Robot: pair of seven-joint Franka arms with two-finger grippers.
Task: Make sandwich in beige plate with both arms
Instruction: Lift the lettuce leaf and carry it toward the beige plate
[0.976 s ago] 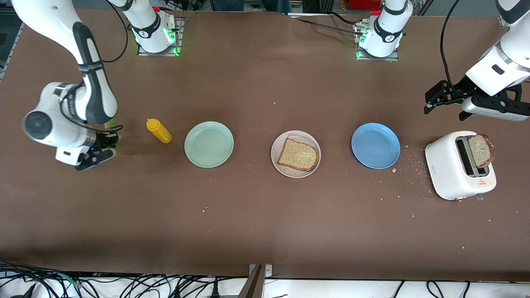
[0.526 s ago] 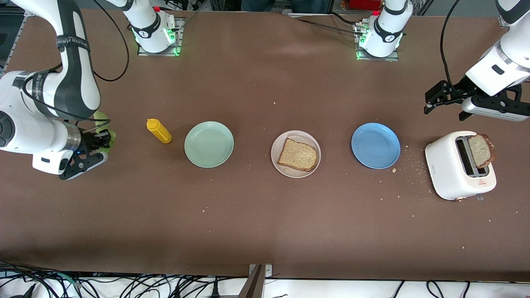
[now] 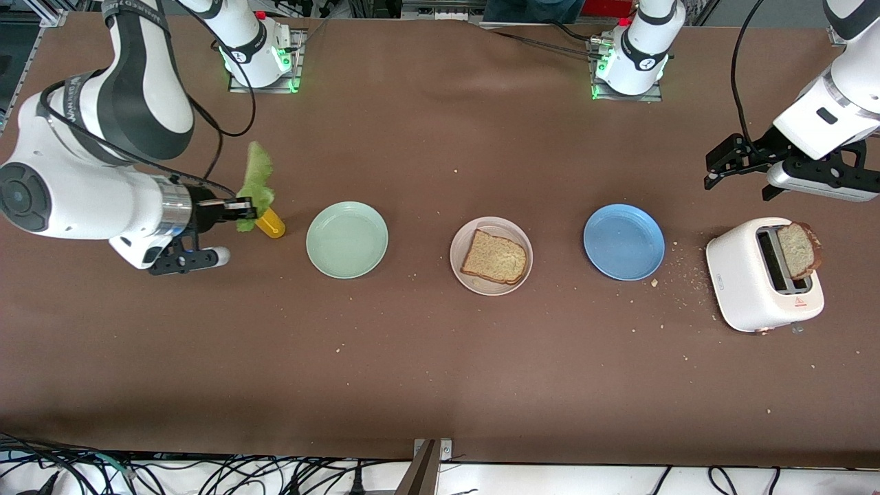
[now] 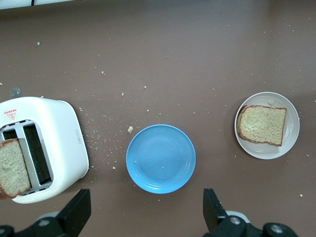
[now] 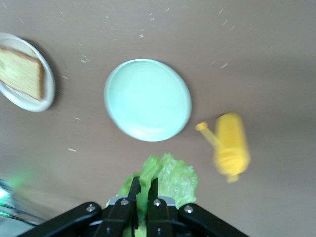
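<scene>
Right gripper (image 3: 242, 204) clamps a lettuce leaf (image 3: 256, 180) over the mustard bottle (image 3: 270, 222); left gripper (image 3: 716, 169) waits wide above the toaster (image 3: 746, 285)

A brown table (image 3: 440, 385) fills nearly the whole front view, its surface matte and scattered with pale crumbs (image 3: 677, 275), thickest toward the left arm's end. Light falls evenly from above, with a darker band of shadow along the edge nearest the front camera. Below that edge runs a white strip crossed by tangled black cables (image 3: 206, 474). Along the top edge, metal frames and clutter show only in slivers, too little to tell apart.
</scene>
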